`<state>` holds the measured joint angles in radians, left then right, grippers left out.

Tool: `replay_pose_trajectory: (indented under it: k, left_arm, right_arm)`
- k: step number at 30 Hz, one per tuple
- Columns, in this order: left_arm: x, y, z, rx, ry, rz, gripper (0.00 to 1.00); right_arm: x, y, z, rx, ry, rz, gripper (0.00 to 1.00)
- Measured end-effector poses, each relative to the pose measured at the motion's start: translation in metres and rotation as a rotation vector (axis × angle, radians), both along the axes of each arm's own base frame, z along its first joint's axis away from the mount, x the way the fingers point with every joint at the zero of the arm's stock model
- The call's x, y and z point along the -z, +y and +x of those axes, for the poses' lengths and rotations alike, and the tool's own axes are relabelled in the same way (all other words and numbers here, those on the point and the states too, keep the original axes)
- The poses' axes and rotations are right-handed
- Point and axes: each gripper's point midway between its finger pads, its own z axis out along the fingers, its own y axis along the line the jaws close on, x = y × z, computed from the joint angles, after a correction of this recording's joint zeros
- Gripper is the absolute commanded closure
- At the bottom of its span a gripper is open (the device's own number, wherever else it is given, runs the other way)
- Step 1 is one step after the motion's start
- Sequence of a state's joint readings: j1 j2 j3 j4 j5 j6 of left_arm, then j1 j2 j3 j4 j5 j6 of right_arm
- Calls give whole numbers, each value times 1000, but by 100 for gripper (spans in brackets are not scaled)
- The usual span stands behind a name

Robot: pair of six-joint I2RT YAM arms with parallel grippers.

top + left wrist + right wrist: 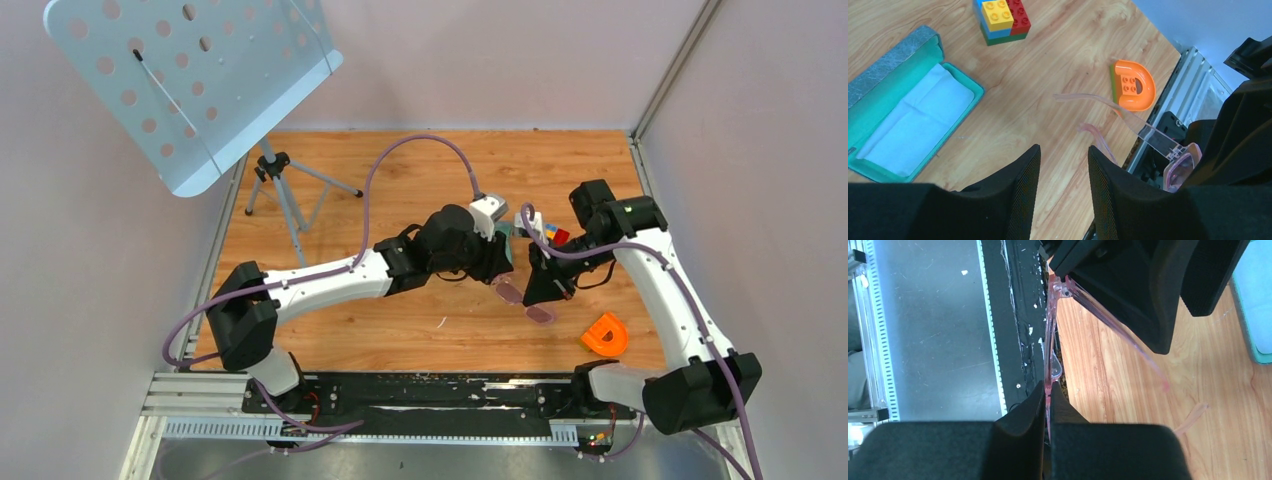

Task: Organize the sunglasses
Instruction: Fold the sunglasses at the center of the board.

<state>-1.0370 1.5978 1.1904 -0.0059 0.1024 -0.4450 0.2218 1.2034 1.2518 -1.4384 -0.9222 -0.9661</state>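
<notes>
sunglasses (524, 302): translucent pink, both slim arms unfolded, held off the bench (420, 340) near its front edge. items read left to right.

far left: a perforated stand (250, 60) on a tripod, no part in the step.

left of centre: my left jaws, spread and empty, fingertips (1023, 175) aimed toward the two free arms of the sunglasses (1138, 125). the left wrist view shows the grey case (895, 57) lying open on the bench, teal inside, with a pale cloth (918, 120) spread in it. a stack of coloured blocks (1000, 20) stands near the case.

right of centre: my right jaws, pressed together on the front of the frame (1050, 355), pinching it edge-on. the hold is near the bridge, as far as i can tell.

far right: an orange d-shaped block (605, 335) on the bench, apart from the rest.

step in hand, as i judge it: folding the arms so the pair fits the case.

- the right jaws should hold the front rigid and level, since a thin frame pinched edge-on may twist.
- the left jaws should meet one arm at a time, close to its hinge, and push it flat behind the lenses with light force.
- each arm should be folded fully before the next, so the tips do not cross or snag.
- only then should the pair be carried over the cloth and lowered lenses down into the teal tray.
</notes>
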Motion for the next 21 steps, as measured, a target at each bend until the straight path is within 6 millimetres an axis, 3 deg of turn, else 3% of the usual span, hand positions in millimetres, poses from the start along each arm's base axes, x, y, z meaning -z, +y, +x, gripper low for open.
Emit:
replay_pose_trajectory:
  k: [21]
  left_arm:
    - [-10, -16, -24, 135, 82, -138, 61]
  right_arm:
    - [-8, 2, -9, 19, 72, 13, 100]
